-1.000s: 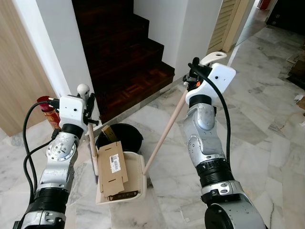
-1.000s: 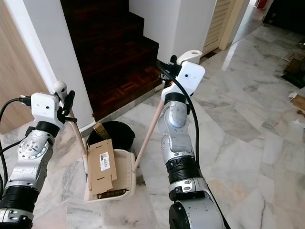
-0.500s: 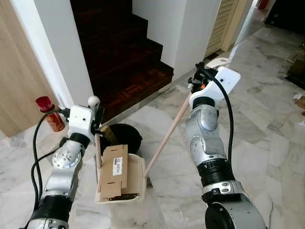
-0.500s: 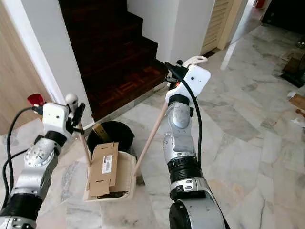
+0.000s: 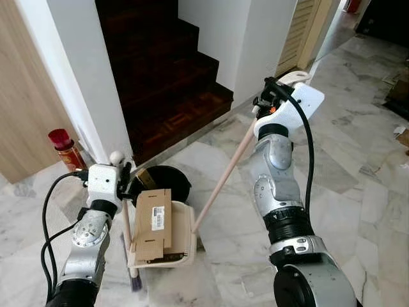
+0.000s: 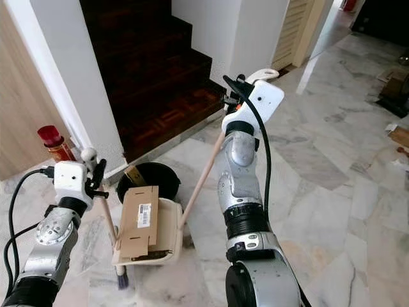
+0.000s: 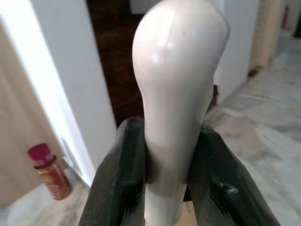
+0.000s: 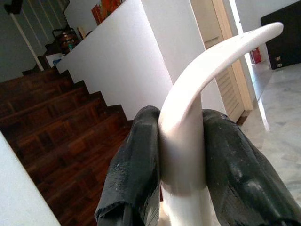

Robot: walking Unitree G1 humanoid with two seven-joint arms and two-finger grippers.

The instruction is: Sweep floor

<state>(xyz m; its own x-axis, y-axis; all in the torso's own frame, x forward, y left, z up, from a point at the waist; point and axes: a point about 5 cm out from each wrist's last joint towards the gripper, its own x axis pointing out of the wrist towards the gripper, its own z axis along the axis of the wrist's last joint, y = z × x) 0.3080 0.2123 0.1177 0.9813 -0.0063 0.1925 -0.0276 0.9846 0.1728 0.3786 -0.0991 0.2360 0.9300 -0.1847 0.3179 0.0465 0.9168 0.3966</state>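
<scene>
A cream dustpan [image 5: 186, 235] rests on the marble floor with a flat piece of brown cardboard [image 5: 153, 222] lying in it. Its long wooden handle [image 5: 223, 179] slants up to my right gripper [image 5: 267, 102], which is shut on the curved white grip [image 8: 197, 103]; one black finger [image 8: 134, 165] presses each side. My left gripper [image 5: 121, 178] is shut on the broom's white rounded cap [image 7: 178, 84]. The broom stick [image 5: 126, 224] runs down the dustpan's left side, and its dark bristles [image 5: 135, 281] touch the floor.
A black round bin [image 5: 169, 179] stands just behind the dustpan. A red spray can [image 5: 64, 148] sits by the white wall on the left. Dark wooden stairs [image 5: 166, 77] rise behind. Open marble floor [image 5: 358, 192] spreads to the right.
My left arm has come down with the broom, so the bristles now reach the floor beside the dustpan. The right gripper has moved a little to the right; the dustpan has barely shifted.
</scene>
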